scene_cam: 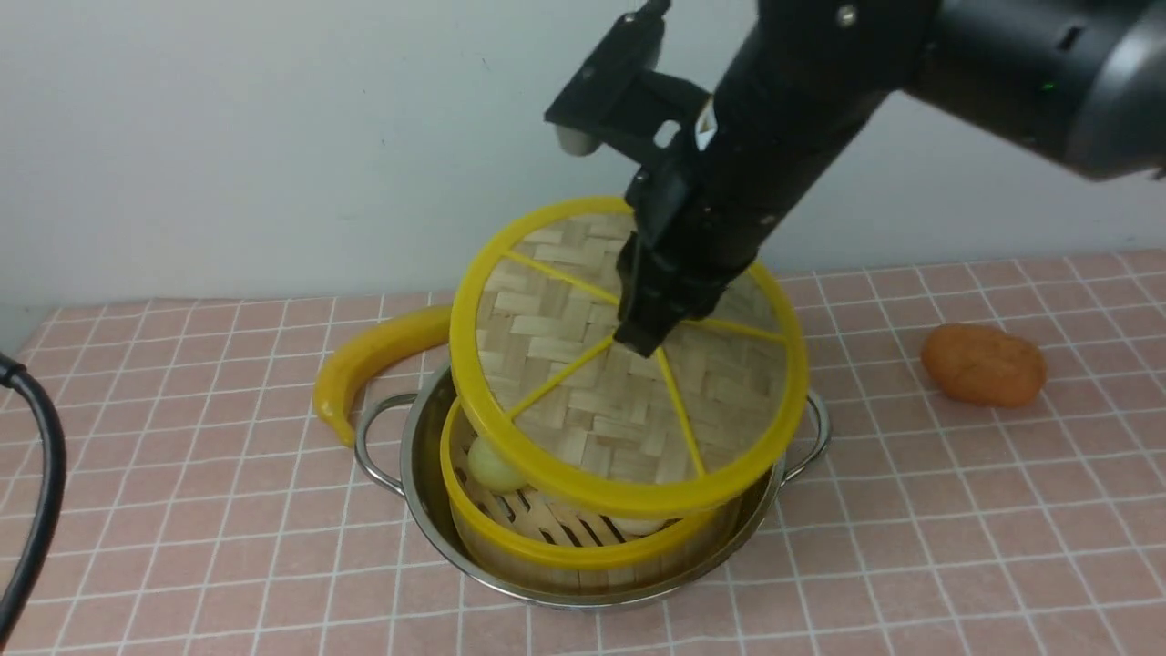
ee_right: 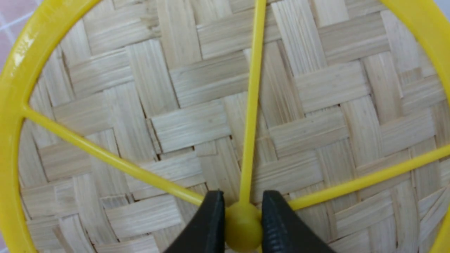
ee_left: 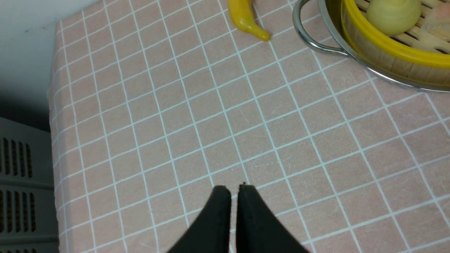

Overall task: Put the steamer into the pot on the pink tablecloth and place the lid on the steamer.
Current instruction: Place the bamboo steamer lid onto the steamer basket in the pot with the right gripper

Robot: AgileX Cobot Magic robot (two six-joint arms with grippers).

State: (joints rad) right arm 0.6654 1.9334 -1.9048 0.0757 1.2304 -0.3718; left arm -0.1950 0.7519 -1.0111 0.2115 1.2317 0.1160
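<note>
Banana [scene_cam: 364, 357] near pot [scene_cam: 422, 460], orange lump [scene_cam: 984, 364] apart

Bright, soft, even indoor light in all three views: faint shadow around the pot [scene_cam: 426, 474] on the pink tablecloth [scene_cam: 182, 510], pale glare on the lid's [ee_right: 211, 123] yellow rim, crisp close-up weave, and darkness beyond the cloth's edge.

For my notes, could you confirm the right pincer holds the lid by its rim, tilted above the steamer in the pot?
Not the rim: the right wrist view shows the right pincer gripping the lid by its centre knob; the rest holds.
</note>
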